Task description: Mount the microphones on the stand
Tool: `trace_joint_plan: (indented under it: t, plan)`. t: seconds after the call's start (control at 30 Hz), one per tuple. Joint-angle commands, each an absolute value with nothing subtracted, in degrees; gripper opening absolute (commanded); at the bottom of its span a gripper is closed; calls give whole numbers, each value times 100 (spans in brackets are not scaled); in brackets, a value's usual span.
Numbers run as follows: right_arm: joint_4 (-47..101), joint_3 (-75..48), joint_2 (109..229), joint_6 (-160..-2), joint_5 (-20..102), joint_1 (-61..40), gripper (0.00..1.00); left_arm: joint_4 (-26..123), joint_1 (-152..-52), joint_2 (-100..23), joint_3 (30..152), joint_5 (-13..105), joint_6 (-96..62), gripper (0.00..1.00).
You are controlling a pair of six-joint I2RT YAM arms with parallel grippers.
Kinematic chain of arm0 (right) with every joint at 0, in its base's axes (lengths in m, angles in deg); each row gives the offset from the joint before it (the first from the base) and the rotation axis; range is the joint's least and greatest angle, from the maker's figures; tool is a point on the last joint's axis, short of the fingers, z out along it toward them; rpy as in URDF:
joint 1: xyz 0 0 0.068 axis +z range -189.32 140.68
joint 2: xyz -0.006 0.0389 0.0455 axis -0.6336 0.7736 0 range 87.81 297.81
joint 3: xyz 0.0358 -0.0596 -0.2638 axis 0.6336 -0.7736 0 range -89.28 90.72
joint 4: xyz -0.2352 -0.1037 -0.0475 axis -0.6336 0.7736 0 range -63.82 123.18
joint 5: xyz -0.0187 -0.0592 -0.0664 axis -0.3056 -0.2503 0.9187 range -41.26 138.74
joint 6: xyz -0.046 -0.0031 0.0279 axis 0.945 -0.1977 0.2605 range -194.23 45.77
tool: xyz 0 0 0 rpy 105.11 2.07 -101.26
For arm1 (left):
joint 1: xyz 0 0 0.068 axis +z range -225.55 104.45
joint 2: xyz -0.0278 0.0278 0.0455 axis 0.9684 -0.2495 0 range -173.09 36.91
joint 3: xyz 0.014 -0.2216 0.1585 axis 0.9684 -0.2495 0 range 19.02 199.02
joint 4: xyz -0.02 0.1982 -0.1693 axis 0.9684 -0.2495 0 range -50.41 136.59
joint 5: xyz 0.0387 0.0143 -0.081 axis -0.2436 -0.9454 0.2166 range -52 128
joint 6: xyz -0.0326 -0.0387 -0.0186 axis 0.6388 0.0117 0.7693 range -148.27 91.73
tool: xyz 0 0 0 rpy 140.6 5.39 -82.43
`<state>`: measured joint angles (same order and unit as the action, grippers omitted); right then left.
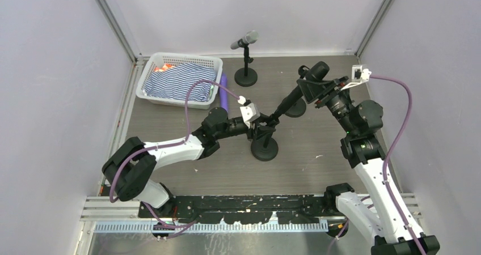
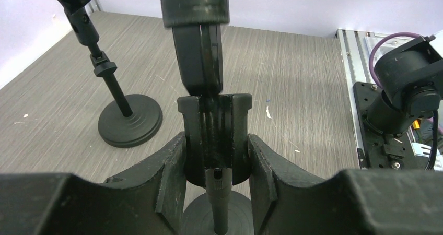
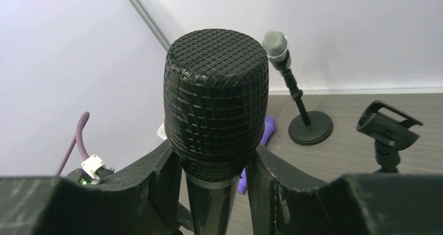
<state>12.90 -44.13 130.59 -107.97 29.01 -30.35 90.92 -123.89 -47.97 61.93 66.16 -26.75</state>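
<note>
My right gripper (image 3: 214, 162) is shut on the black microphone (image 3: 215, 99), just under its mesh head. In the top view the microphone (image 1: 292, 96) slants down and left from my right gripper (image 1: 312, 84). Its tail end (image 2: 198, 42) sits at the mouth of the near stand's clip (image 2: 215, 136). My left gripper (image 2: 215, 159) is shut on that clip from both sides, above the near stand's base (image 1: 264, 148). The silver-grey microphone (image 1: 245, 39) sits clipped in the far stand (image 1: 245, 76). The purple microphone (image 1: 223, 93) lies flat beside the basket.
A middle stand (image 2: 128, 121) with an empty clip (image 3: 389, 124) stands just behind the near one, its base (image 1: 296, 110) partly under the black microphone. A white basket (image 1: 153, 65) holding striped cloth sits at the back left. Walls close in on three sides.
</note>
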Motion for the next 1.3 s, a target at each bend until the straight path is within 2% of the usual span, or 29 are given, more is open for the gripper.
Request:
trace_joint_plan:
  t: [0.0, 0.73, 1.27]
  plan:
    - [897, -4266, 13099, -10466, 3228, -2644, 1, 9585, -12346, -4711, 6200, 6749, -2643, 0]
    - [1520, -5086, 12832, -10190, 4123, -1703, 1, 9585, -12301, -4759, 6215, 6896, -2607, 1]
    - [2862, -5231, 12870, -9717, 4446, -862, 1, 9398, -12301, -4855, 6422, 7006, -2517, 4]
